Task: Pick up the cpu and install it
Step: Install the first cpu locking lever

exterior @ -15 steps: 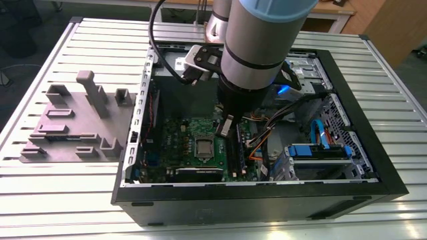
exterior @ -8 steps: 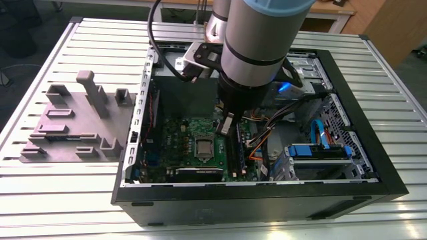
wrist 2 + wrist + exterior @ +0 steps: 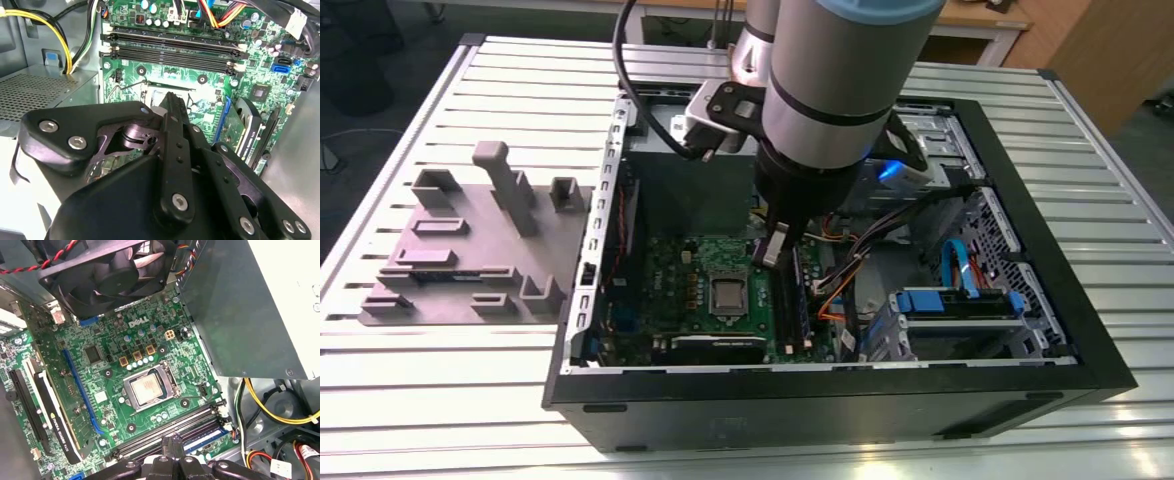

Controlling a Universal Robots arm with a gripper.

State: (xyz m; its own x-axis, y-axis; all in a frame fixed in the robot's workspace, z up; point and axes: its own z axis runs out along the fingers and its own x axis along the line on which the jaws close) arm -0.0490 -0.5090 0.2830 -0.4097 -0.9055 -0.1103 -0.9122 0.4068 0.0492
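The cpu [image 3: 148,391] lies flat in the socket [image 3: 131,385] at the middle of the green board [image 3: 107,410], its pale metal top facing up inside the metal frame. In the exterior view the same chip [image 3: 724,294] shows a little below and left of the picture's centre, inside the open computer case [image 3: 1067,340]. It looks already seated rather than waiting to be picked up, though whether the frame is latched over it I cannot tell.

The hand [image 3: 771,250] hangs above the board, just to the upper right of the chip in the exterior view, over the long memory slots [image 3: 172,429] that run beside the socket. From the hand, the chip lies down and to the exterior view's left, close but apart; nothing touches it. In the first wrist view the hand's tip [image 3: 172,446] sits at the bottom edge with the slots between it and the chip. Its fingers come together to a narrow point with nothing between them, so it reads as closed and empty.

The case rests on a slatted metal surface [image 3: 440,400].
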